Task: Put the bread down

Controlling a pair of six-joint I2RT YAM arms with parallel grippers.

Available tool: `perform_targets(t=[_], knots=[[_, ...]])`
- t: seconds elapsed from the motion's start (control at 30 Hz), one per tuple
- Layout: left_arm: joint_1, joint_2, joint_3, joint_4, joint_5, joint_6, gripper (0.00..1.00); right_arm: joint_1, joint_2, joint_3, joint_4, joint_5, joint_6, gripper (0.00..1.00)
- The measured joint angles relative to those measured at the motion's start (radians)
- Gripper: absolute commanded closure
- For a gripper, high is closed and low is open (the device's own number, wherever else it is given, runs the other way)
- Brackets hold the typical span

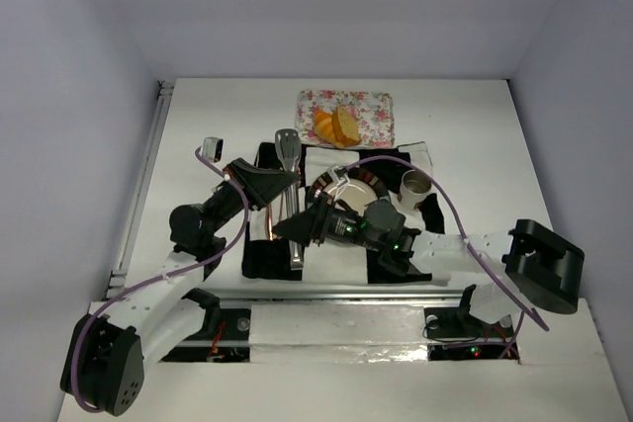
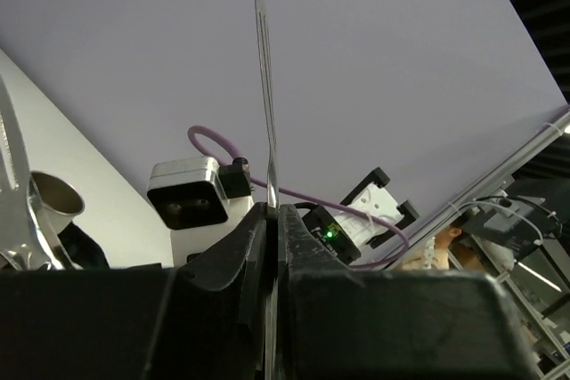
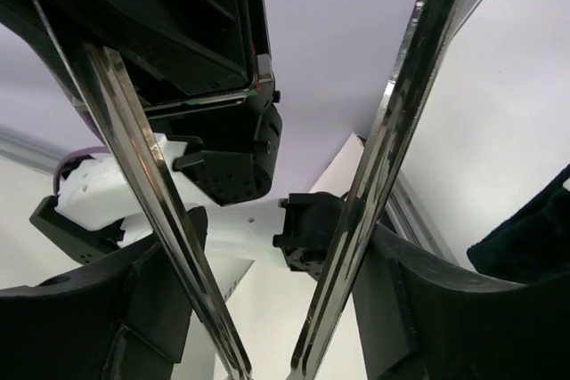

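The bread lies on a floral tray at the far middle: an orange-yellow roll beside a tan slice. My left gripper is shut on a thin steel blade, seen edge-on. Its slotted head points toward the tray, short of the bread. My right gripper is closing on steel tongs, one finger outside each arm. The two grippers sit close together, left of a brown-rimmed plate. I cannot tell whether the blade belongs to the tongs.
A tan cup stands just right of the plate. Both rest on a black-and-white checked cloth. My left wrist camera shows at the far left. A rail runs along the near edge.
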Motion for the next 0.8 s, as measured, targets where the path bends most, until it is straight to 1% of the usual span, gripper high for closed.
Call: perform_targets(t=[0.03,0.1,0.13,0.2,0.23,0.27,0.3,0.33,0.4,0.43,0.5,0.53,0.6,0.67,0.8], knots=[[0.000,0.000,0.000,0.000,0.001,0.000,0.92,0.003,0.000,-0.001,0.006,0.003,0.004,0.34],[0.000,-0.001,0.000,0.000,0.008,0.000,0.81,0.005,-0.001,-0.004,0.012,0.014,0.007,0.36],[0.000,-0.003,0.000,0.000,0.012,0.005,0.73,0.004,-0.003,-0.008,0.011,0.024,0.008,0.37],[0.000,-0.011,0.000,-0.010,0.016,0.018,0.66,0.004,-0.014,-0.019,0.003,0.044,0.011,0.38],[0.000,-0.016,0.000,-0.018,0.019,0.026,0.58,0.004,-0.022,-0.021,-0.008,0.054,0.014,0.42],[0.000,-0.022,0.001,-0.029,0.025,0.037,0.54,0.004,-0.030,-0.021,-0.018,0.064,0.015,0.44],[-0.001,-0.026,0.003,-0.042,0.031,0.046,0.50,0.004,-0.038,-0.021,-0.025,0.071,0.016,0.45],[-0.001,-0.030,0.005,-0.053,0.035,0.053,0.43,0.004,-0.048,-0.022,-0.034,0.081,0.017,0.46],[-0.001,-0.034,0.014,-0.084,0.047,0.074,0.32,0.004,-0.067,-0.023,-0.045,0.105,0.018,0.46],[0.000,-0.035,0.019,-0.101,0.052,0.085,0.21,0.004,-0.077,-0.023,-0.048,0.114,0.018,0.46],[-0.001,-0.041,0.033,-0.146,0.060,0.113,0.10,0.004,-0.092,-0.027,-0.055,0.130,0.017,0.47],[-0.001,-0.047,0.041,-0.175,0.064,0.127,0.02,0.004,-0.100,-0.028,-0.067,0.138,0.016,0.47],[0.000,-0.061,0.060,-0.235,0.068,0.158,0.01,0.004,-0.114,-0.029,-0.097,0.158,0.011,0.47],[-0.001,-0.086,0.099,-0.347,0.068,0.223,0.01,0.004,-0.129,-0.029,-0.133,0.177,0.005,0.49],[-0.001,-0.124,0.165,-0.513,0.064,0.324,0.01,0.002,-0.164,-0.027,-0.216,0.212,-0.005,0.50]])
